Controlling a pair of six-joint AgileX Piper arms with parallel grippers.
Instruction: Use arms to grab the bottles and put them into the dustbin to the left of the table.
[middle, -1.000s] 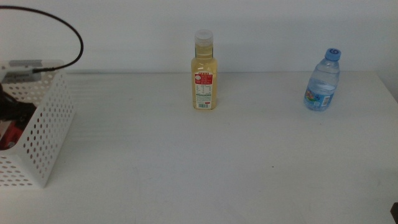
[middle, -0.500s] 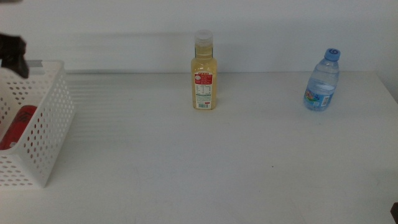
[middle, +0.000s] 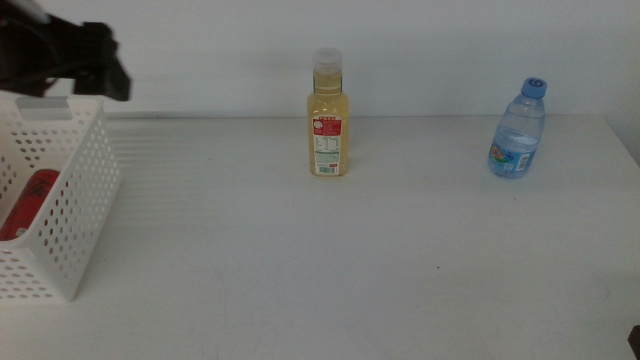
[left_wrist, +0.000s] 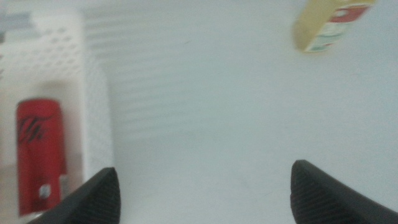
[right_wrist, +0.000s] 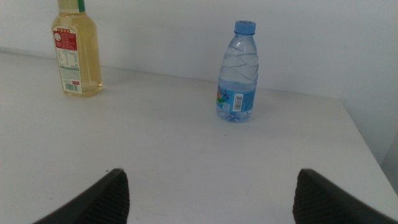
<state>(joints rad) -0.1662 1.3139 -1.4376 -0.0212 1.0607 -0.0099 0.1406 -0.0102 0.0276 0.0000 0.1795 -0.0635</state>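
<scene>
The red soda can (middle: 25, 205) lies inside the white perforated dustbin (middle: 75, 225) at the table's left edge, and it shows again in the left wrist view (left_wrist: 38, 152). My left gripper (middle: 108, 68) hovers above the dustbin's far rim, open and empty (left_wrist: 205, 171). The yellow-liquid bottle (middle: 328, 125) stands upright at the back centre. At the back right the blue-capped water bottle (middle: 519, 135) is upright too. My right gripper (right_wrist: 211, 174) waits low at the front right, open, facing both bottles (right_wrist: 76, 56) (right_wrist: 237, 78).
The white table (middle: 300, 260) stretches bare between the dustbin and the two bottles. Its right edge runs just beyond the water bottle. A white wall stands behind the table.
My left gripper has risen out of the dustbin and swung up and to the right. The red can stays behind in the dustbin. Both bottles have not moved.
</scene>
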